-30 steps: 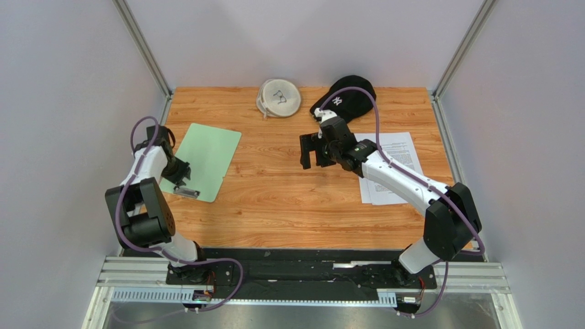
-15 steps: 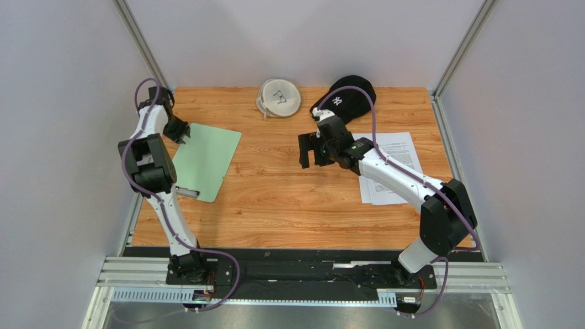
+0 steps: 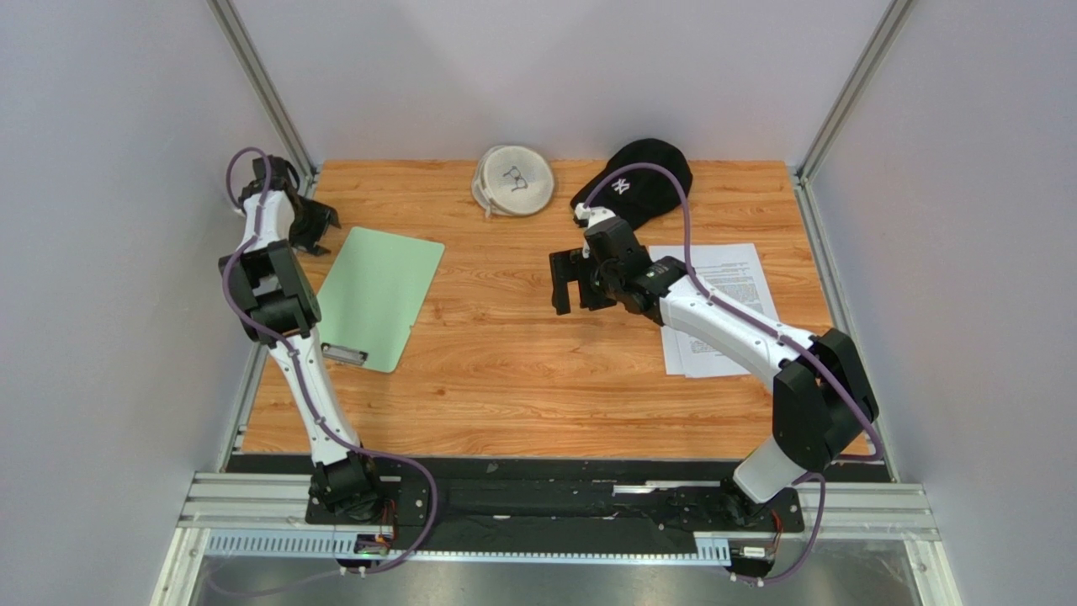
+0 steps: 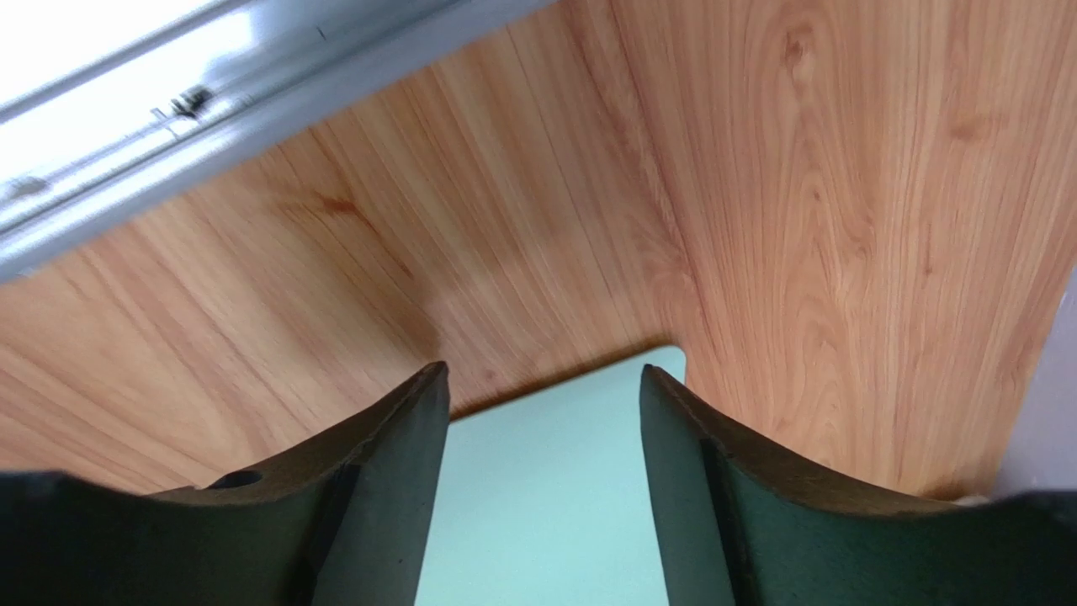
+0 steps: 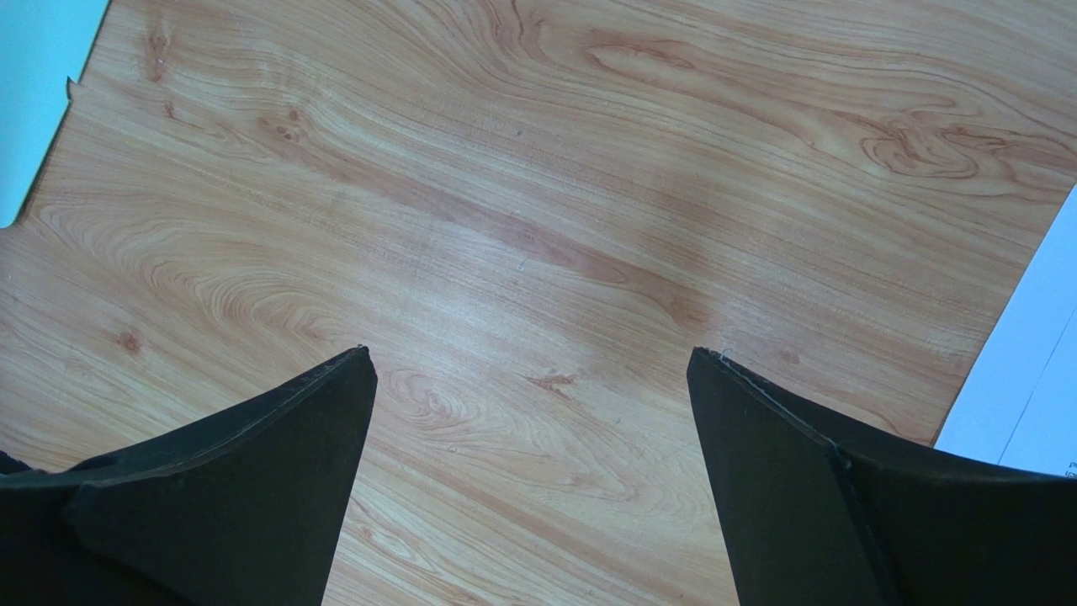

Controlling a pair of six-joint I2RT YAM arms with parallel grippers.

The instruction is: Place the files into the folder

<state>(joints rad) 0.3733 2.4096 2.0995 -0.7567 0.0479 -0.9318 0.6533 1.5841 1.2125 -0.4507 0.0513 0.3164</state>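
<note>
The mint-green folder (image 3: 377, 293) lies flat at the table's left, its metal clip (image 3: 341, 355) at the near end. The files (image 3: 723, 307), white printed sheets, lie at the right under my right arm. My left gripper (image 3: 316, 227) is open at the folder's far left corner; the left wrist view shows that corner (image 4: 556, 480) between its fingers (image 4: 392, 493), with nothing held. My right gripper (image 3: 565, 280) is open and empty above bare wood at mid-table, left of the files; the right wrist view shows a white sheet edge (image 5: 1030, 366) at right.
A white round pouch (image 3: 513, 179) and a black cap (image 3: 636, 177) lie at the back edge. A metal frame rail (image 4: 190, 114) runs along the table's left side, close to my left gripper. Grey walls enclose the table.
My left arm has swung from the folder's near clip end up to its far left corner. My right arm has barely moved.
</note>
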